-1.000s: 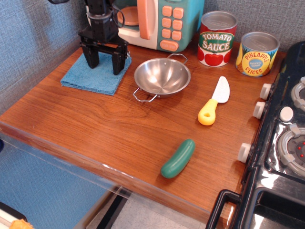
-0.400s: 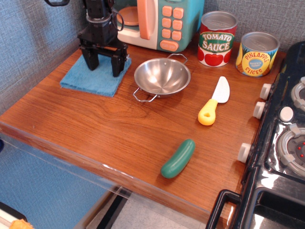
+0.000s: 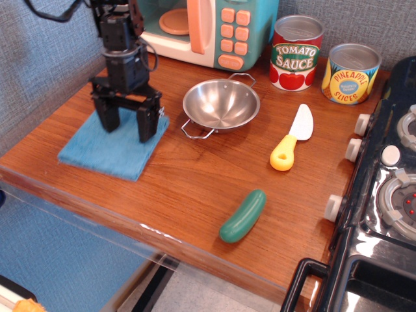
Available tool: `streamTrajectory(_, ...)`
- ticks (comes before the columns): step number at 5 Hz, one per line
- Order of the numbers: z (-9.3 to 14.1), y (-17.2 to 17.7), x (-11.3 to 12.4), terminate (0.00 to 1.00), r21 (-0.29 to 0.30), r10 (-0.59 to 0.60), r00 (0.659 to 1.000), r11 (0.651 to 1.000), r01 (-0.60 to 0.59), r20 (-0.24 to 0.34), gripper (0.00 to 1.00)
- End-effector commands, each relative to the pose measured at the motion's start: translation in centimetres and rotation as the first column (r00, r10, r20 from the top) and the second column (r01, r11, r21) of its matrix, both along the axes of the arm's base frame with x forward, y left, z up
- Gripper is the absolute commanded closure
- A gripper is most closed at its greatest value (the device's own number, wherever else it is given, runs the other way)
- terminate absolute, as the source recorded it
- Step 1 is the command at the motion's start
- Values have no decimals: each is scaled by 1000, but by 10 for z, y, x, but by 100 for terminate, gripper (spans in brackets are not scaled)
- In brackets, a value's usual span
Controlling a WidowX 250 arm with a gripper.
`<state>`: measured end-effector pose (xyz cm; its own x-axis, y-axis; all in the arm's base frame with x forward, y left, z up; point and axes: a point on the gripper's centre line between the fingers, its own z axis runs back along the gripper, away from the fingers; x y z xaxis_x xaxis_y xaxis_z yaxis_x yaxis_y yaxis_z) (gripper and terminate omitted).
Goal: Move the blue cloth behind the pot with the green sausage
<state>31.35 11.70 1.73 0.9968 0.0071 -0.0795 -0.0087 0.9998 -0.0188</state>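
blue cloth (image 3: 107, 148) under spread-fingered gripper (image 3: 127, 127), left of empty pot (image 3: 220, 106)

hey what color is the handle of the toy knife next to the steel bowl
Yellow. The knife has a yellow handle and a white blade, shown clearly in the single observation view.

One claw (image 3: 126, 125) is in view. Directly beneath it lies one blue cloth (image 3: 104, 151). Just to its right sits one steel pot (image 3: 221, 105). Two tin cans stand far to its right at the back: one tomato sauce can (image 3: 296, 52) and one pineapple slices can (image 3: 351, 73). Also to its right: one toy knife (image 3: 292, 138), one green sausage (image 3: 243, 215), and, behind it, one toy microwave (image 3: 214, 29).
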Motion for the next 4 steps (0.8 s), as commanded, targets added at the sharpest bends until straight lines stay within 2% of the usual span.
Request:
streamTrajectory(1,23,-2,-32,0,12,-28,999,1000,28,20,0)
streamTrajectory(2,26,-1,-30,0,17,-25,999,1000,25,31,0)
streamTrajectory(3,68,-9,-20,0,29,-59,985,998,55,164,0)
streamTrajectory(4,116,-15,-25,0,68,-75,957,996,58,282,0)
